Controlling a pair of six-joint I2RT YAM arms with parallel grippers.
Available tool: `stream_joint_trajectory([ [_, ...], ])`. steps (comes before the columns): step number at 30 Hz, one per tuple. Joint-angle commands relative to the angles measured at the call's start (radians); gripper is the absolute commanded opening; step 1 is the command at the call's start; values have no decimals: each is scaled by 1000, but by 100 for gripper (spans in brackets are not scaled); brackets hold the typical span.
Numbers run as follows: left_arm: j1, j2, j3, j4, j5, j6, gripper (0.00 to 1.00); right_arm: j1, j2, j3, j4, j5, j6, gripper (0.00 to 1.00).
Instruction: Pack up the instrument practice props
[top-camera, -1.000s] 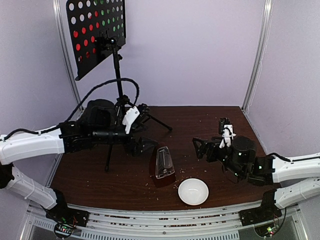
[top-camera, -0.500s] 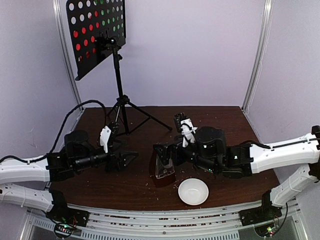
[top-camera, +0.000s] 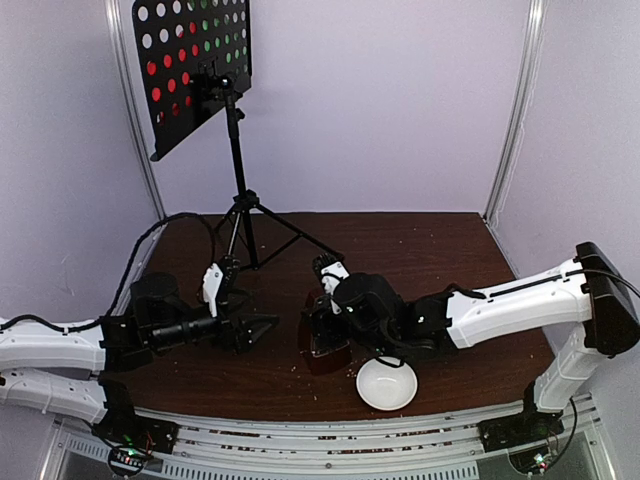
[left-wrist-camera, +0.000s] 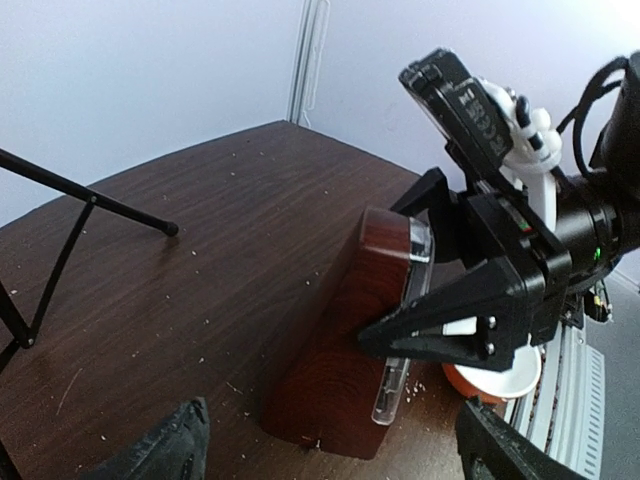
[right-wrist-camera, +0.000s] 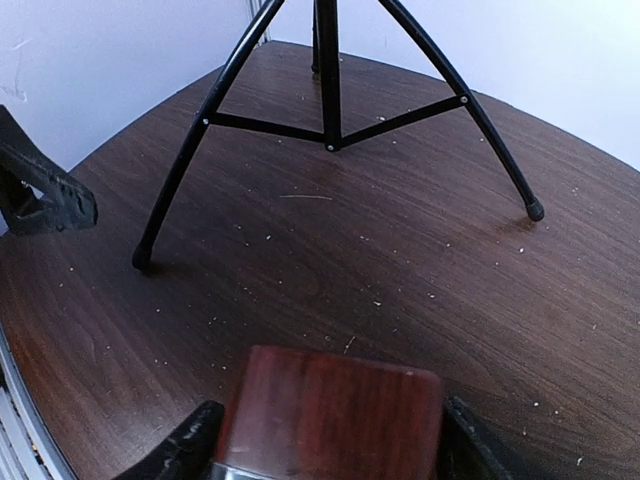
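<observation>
The red-brown metronome (top-camera: 318, 347) with its clear cover stands at the table's front middle. My right gripper (top-camera: 326, 326) is down over its top and shut on it. In the right wrist view the metronome (right-wrist-camera: 330, 415) fills the gap between both fingers. My left gripper (top-camera: 256, 331) is open, low over the table just left of the metronome (left-wrist-camera: 345, 340), and holds nothing. The black perforated music stand (top-camera: 236, 150) stands at the back left. Red music sheets (top-camera: 165, 82) and green music sheets (top-camera: 215, 24) show through the holes of its desk.
A white bowl (top-camera: 387, 385) sits just right of the metronome near the front edge. The stand's tripod legs (right-wrist-camera: 330, 100) spread over the table behind the metronome. White crumbs are scattered over the dark wooden tabletop (top-camera: 440, 250).
My right arm swept left from the table's right side and came down over the metronome, its fingers closing in. My left arm drew back from the stand's legs toward the front left.
</observation>
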Motion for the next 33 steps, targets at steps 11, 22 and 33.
stream_joint_trajectory([
  [11, -76, 127, -136, 215, -6, 65, 88, -82, -174, -181, 105, -361, -151, 65],
  [22, -205, 481, -86, 467, -146, 106, 92, -83, -163, -208, 182, -426, -138, 66],
  [33, -206, 710, -28, 562, -226, 146, 98, -83, -173, -243, 231, -425, -119, 66],
])
